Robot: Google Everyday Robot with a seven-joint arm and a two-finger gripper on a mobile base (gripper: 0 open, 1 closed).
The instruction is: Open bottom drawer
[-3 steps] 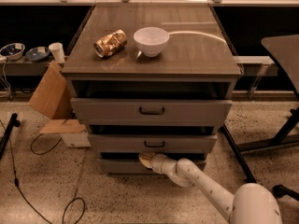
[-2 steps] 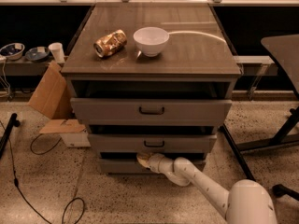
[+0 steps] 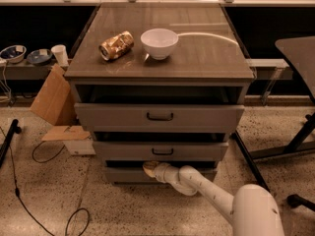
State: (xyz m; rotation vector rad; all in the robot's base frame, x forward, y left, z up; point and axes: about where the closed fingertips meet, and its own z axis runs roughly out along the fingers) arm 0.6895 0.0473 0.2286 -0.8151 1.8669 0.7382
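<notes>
Camera view, jaws at flat grey bottom drawer (image 3: 123,175)

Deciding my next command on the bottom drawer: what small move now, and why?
Probably a short, slow pull straight back. The gripper sits at the top edge of the bottom drawer front, and that drawer sticks out less than the drawer above. Whether it has a hold cannot be seen, so go gently.

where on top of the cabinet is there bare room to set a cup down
The cabinet top is bare right of the white bowl, and in the strip behind the bowl and the crushed can. The left front is crowded by those two. The gripper is low at the bottom drawer, away from the top.
</notes>
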